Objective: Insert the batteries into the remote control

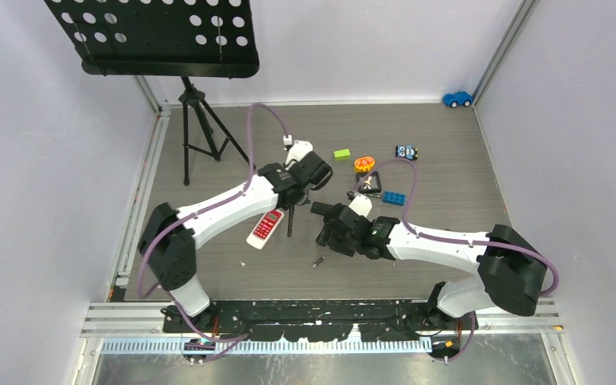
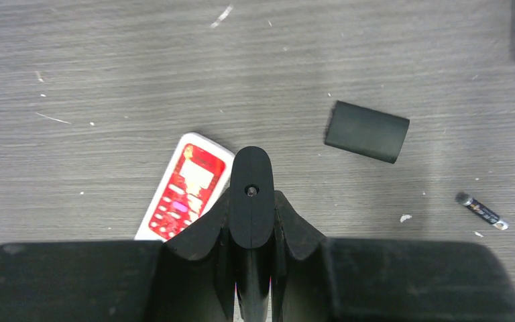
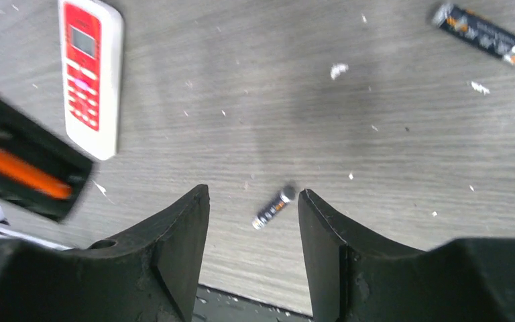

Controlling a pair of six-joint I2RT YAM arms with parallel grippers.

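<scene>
Two arms [image 1: 224, 204] stretched inward | left fingers [image 2: 251, 194] together near remote [image 2: 186, 191] | right fingers [image 3: 174, 248] apart over battery [image 3: 273, 208]

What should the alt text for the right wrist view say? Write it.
The open right gripper frames a small dark battery lying on the grey table. A second battery lies top right, a red-and-white remote top left, and a black object with an orange strip at the left edge.

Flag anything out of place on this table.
The near battery sits loose between the open right gripper's fingers; the far battery lies apart from it. A black cover-like piece lies away from the red remote. White specks litter the table.
</scene>
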